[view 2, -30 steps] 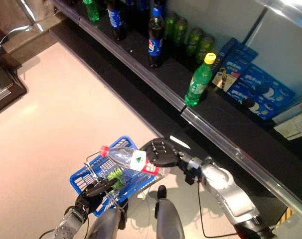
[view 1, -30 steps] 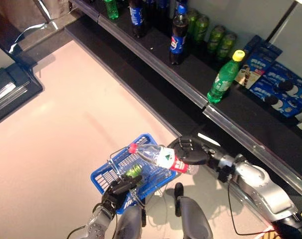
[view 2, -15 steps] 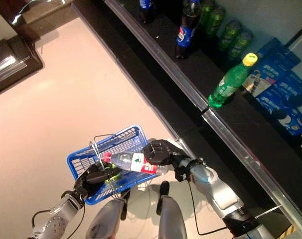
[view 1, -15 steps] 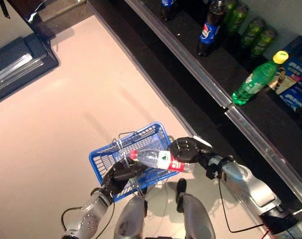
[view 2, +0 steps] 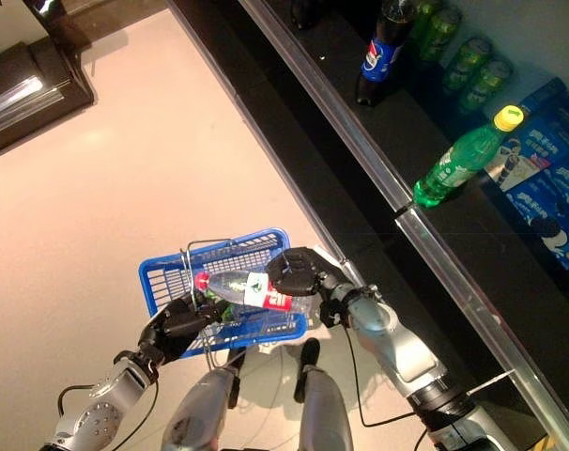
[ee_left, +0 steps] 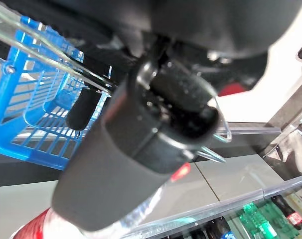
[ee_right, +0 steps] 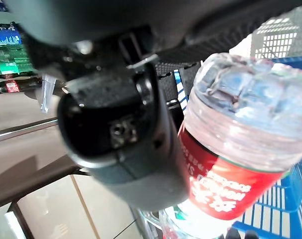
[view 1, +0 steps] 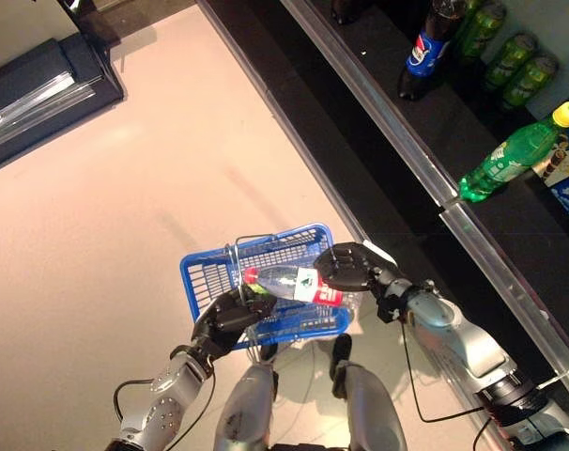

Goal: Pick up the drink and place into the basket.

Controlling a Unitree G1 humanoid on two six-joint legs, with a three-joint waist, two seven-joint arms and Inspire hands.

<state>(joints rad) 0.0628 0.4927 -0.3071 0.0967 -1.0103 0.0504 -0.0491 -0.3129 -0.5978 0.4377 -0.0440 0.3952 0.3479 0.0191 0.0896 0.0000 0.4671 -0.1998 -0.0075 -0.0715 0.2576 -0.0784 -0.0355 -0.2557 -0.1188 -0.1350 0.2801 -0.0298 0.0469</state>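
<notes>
A clear water bottle [view 1: 296,282] with a red cap and a red label lies sideways over the blue wire basket [view 1: 209,275]. My right hand [view 1: 346,267] is shut on its lower end; the right wrist view shows the thumb [ee_right: 126,139] against the label of the bottle [ee_right: 240,124]. The cap points towards my left hand [view 1: 228,315], which is curled round the basket's wire handle [view 1: 236,258] at the near side. The left wrist view shows the handle wire [ee_left: 66,69] passing under that hand, with the basket [ee_left: 21,109] beyond. Something green [view 2: 202,299] lies inside the basket.
A long dark shelf with a metal front rail [view 1: 407,150] runs along the right. On it stand a green bottle with a yellow cap [view 1: 510,155], a cola bottle [view 1: 425,52], green cans [view 1: 515,75] and blue boxes [view 2: 547,150]. A dark low platform [view 1: 40,85] sits at the far left.
The whole picture has shifted, so the camera moved. The bottle has come down lower and further over the basket. My left hand still holds the handle.
</notes>
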